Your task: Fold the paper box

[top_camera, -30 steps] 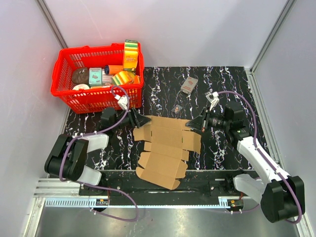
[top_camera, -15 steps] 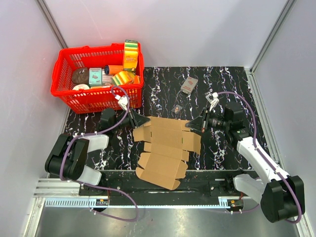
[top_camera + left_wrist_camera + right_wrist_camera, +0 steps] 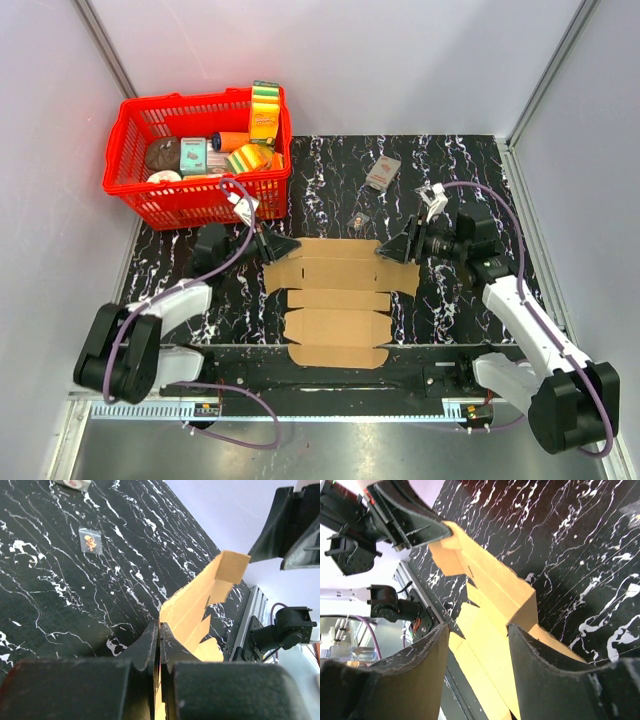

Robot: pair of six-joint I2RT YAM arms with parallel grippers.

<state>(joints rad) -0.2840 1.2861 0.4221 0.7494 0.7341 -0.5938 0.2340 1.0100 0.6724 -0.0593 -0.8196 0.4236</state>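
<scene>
The red basket (image 3: 200, 170) stands at the far left of the table. Just in front of its right corner, the left gripper (image 3: 278, 246) is closed tight. In its wrist view the fingers (image 3: 150, 642) pinch the thin edge of the paper box (image 3: 338, 300) at the sheet's far left corner.

The box is an open brown cardboard sheet lying to the right of the basket and nearer the arm bases. Its far strip tips up a little, and the rest lies flat.

Further right of the basket, the right gripper (image 3: 392, 252) sits at the sheet's far right corner. Its fingers (image 3: 415, 655) stand apart on either side of the cardboard and grip nothing.

The sheet looks light and thin. It is probably stiff across each panel and willing to bend only along its creases, and it is likely to skate on the glossy tabletop. The best hold is probably by the edges at both ends of one strip. A gentle pinch should avoid dents.
</scene>
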